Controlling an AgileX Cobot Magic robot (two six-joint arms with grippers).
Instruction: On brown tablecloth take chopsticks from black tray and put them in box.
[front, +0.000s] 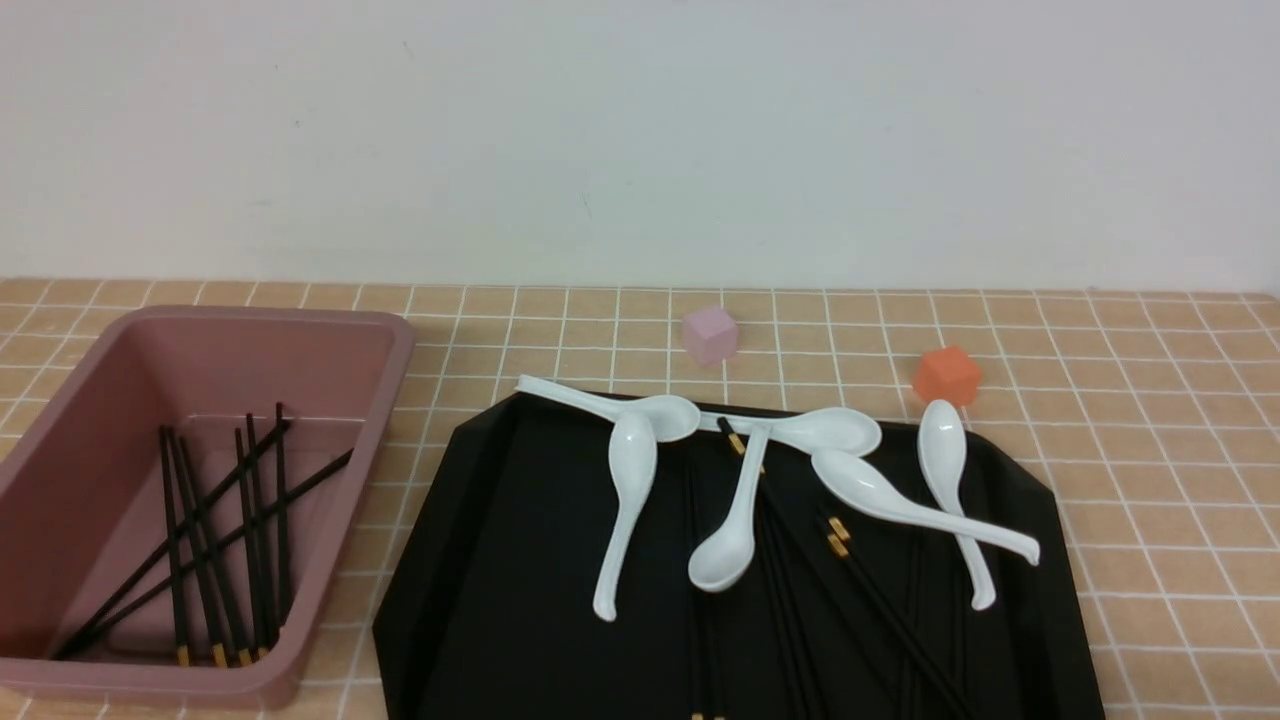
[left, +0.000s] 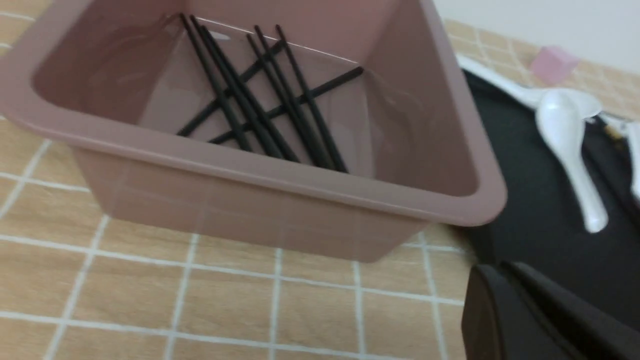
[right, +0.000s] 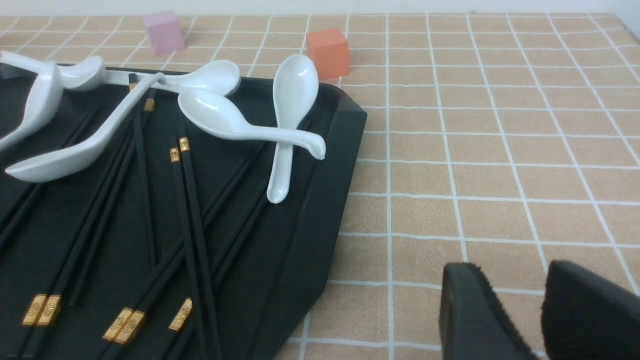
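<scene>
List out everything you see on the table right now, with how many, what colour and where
box: one, dusty pink, on the cloth to the left of the tray
chopsticks in the box: about eight, black with gold bands, lying crossed on its floor
black tray: one, glossy black, centre of the cloth
chopsticks on the tray: several, exact count unclear, black with gold bands, partly under the spoons
soup spoons: six, white, across the far half of the tray
pink cube: one, pale pink, behind the tray
orange cube: one, orange, behind the tray's far right corner
brown tablecloth: one, tan with white grid, under everything
left pincer: black, shut, empty, near the box
right pincer: black, slightly open, empty, over the cloth right of the tray
</scene>
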